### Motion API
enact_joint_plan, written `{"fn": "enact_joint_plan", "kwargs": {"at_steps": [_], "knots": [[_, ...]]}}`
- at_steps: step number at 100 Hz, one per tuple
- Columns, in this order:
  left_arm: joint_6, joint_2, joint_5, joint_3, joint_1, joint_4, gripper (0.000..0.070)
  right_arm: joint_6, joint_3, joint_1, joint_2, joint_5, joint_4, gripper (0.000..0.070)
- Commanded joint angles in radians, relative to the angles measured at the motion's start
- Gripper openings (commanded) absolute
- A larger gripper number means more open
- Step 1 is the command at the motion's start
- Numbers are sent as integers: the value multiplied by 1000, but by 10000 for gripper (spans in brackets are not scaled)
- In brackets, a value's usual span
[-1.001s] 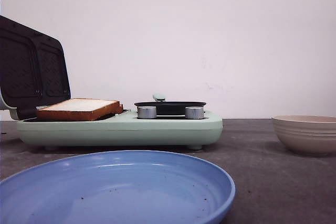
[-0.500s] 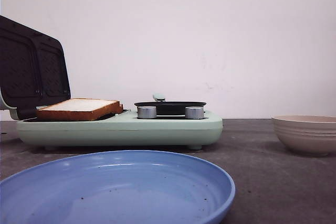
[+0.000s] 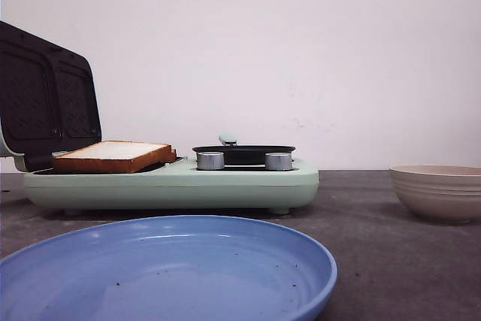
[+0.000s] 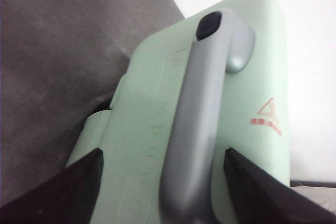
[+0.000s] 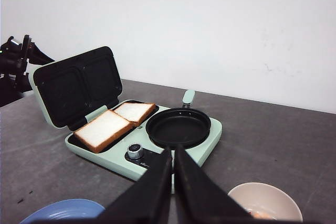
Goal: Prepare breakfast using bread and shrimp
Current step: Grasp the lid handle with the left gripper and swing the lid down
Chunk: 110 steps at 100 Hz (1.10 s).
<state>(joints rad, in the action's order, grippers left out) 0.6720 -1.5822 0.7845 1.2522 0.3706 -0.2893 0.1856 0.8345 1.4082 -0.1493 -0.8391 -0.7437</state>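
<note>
- On the left half of the grey table (image 3: 376, 261) sits a mint-green cooker (image 3: 173, 183), its dark lid (image 3: 45, 95) standing open.
- The bread (image 5: 118, 121), two slices side by side, lies on the cooker's left plate, right under the open lid.
- A black pan (image 5: 178, 128) sits on the cooker's right half, behind two silver knobs (image 3: 210, 161).
- At the lid's back, the left gripper (image 4: 163, 192) has its jaws apart, one on each side of the grey handle (image 4: 197, 124), not pressed to it.
- The right gripper (image 5: 172, 179) hangs over the near table, jaws together and empty.
- A blue plate (image 3: 165, 272) lies nearest; a beige bowl (image 3: 440, 192) stands off to the right.
</note>
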Motion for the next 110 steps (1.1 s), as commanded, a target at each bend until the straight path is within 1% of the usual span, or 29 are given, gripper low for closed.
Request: {"fn": "enact_joint_plan", "kwargs": {"at_steps": [1, 8, 9, 10, 18, 40, 57, 69, 79, 91, 110], "knots": [[2, -16, 9, 23, -9, 25, 329, 18, 5, 16, -5, -3, 10, 0], [1, -16, 8, 23, -15, 32, 176, 21, 5, 16, -5, -3, 11, 0], [1, -16, 8, 23, -15, 32, 165, 21, 5, 16, -5, -3, 10, 0], [0, -16, 8, 23, -16, 33, 132, 21, 5, 16, -5, -3, 11, 0], [-5, -16, 8, 23, -21, 45, 1, 21, 5, 16, -5, -3, 11, 0], [-5, -16, 8, 23, -45, 97, 0, 24, 5, 16, -5, -6, 10, 0], [-4, -16, 7, 23, -92, 151, 0, 27, 5, 16, -5, -8, 11, 0], [-4, -16, -21, 23, -136, 182, 0, 37, 5, 16, -5, -8, 11, 0], [-5, -16, -73, 23, -182, 185, 0, 40, 5, 16, -5, -8, 11, 0], [-21, -16, -162, 23, -246, 185, 0, 43, 5, 16, -5, -8, 11, 0], [-109, -18, -311, 23, -368, 183, 0, 44, 5, 16, -5, -8, 11, 0]]}}
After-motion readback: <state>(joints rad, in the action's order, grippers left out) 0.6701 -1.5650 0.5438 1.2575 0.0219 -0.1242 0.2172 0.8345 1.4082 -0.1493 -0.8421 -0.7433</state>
